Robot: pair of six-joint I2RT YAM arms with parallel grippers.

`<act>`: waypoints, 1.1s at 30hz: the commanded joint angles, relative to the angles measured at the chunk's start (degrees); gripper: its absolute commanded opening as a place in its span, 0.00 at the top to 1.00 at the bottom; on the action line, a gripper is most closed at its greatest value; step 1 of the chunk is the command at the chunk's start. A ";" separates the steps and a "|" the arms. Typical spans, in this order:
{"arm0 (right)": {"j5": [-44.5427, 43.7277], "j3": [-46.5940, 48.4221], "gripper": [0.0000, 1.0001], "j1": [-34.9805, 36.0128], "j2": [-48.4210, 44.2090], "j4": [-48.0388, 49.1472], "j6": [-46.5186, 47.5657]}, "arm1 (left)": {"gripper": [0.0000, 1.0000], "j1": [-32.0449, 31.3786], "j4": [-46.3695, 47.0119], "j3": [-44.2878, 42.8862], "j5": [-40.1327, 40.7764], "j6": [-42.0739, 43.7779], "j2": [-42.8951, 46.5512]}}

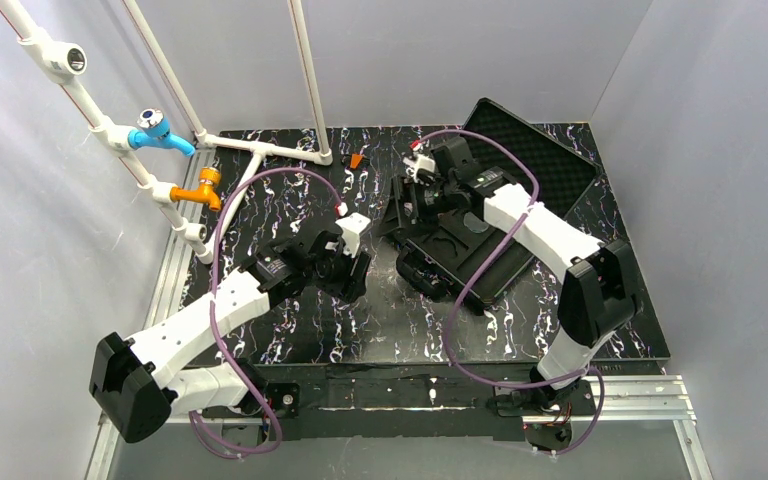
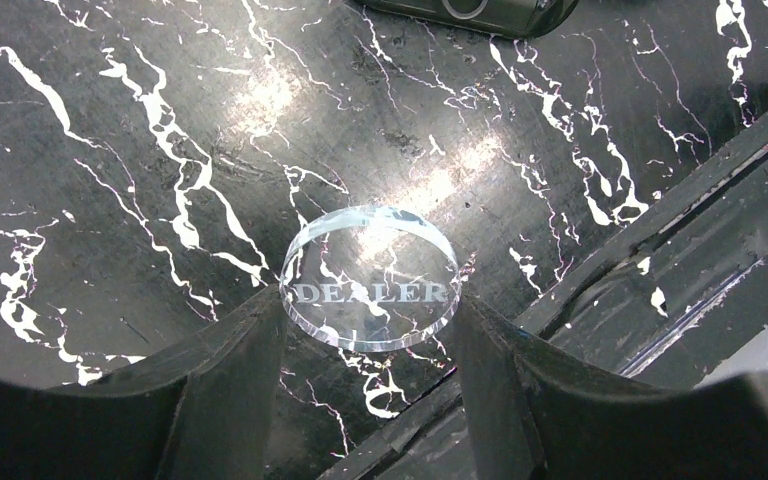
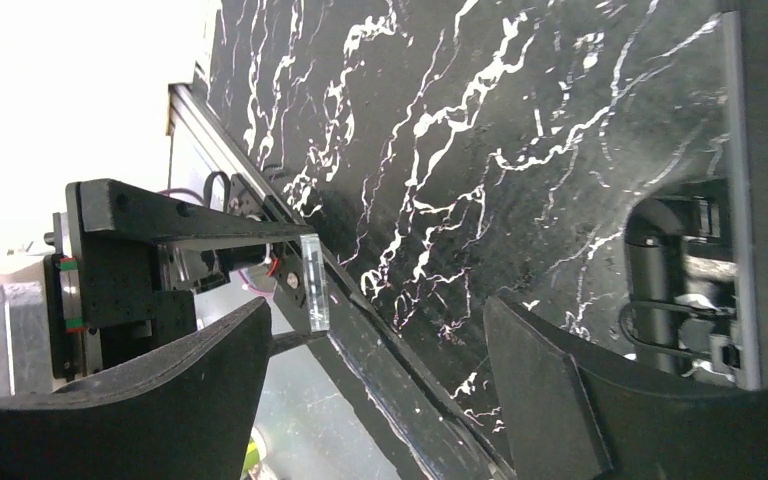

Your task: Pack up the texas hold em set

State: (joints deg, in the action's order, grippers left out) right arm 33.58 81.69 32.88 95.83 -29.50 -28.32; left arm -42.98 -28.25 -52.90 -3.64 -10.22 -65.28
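One clear disc (image 2: 370, 265) pinched, case (image 1: 455, 250) open.
The case lies on the table's (image 1: 290, 330) right half, its foam lid (image 1: 540, 150) tipped back toward the far right corner. Left of it, the left gripper (image 2: 370, 312) hangs over mid-table, jaws pinching the disc marked DEALER by its rim. The right gripper (image 3: 375, 340) hovers by the case's far left corner, jaws spread.
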 commanded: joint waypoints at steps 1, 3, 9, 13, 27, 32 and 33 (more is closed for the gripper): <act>1.33 4.23 0.16 3.23 2.24 -1.51 1.16 | 1.00 -0.30 1.38 0.69 -1.28 1.07 2.74; 1.03 5.30 0.17 4.58 3.30 -2.52 1.77 | 1.00 -0.30 1.39 0.71 -1.12 1.16 3.00; 0.78 5.32 0.18 7.64 4.49 -2.69 2.02 | 1.00 -0.34 1.36 0.78 -1.17 1.32 3.65; 1.42 5.72 0.19 9.12 5.08 -2.54 2.14 | 1.00 -0.35 1.36 0.92 -1.44 1.34 4.20; 1.11 7.29 0.28 12.22 7.71 -3.14 2.04 | 1.00 -0.29 1.27 1.13 -1.41 1.23 5.04; 0.88 7.87 0.39 12.79 8.39 -3.46 1.95 | 1.00 -0.33 1.27 1.14 -1.54 1.16 5.13; 0.87 7.95 0.40 12.94 8.47 -3.51 1.93 | 1.00 -0.32 1.27 1.14 -1.62 1.17 5.03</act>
State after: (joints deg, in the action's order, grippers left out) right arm 33.63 86.83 45.15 103.77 -32.99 -26.74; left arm -42.98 -27.05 -52.10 -4.36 -9.63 -61.93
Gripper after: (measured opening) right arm 0.616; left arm 0.556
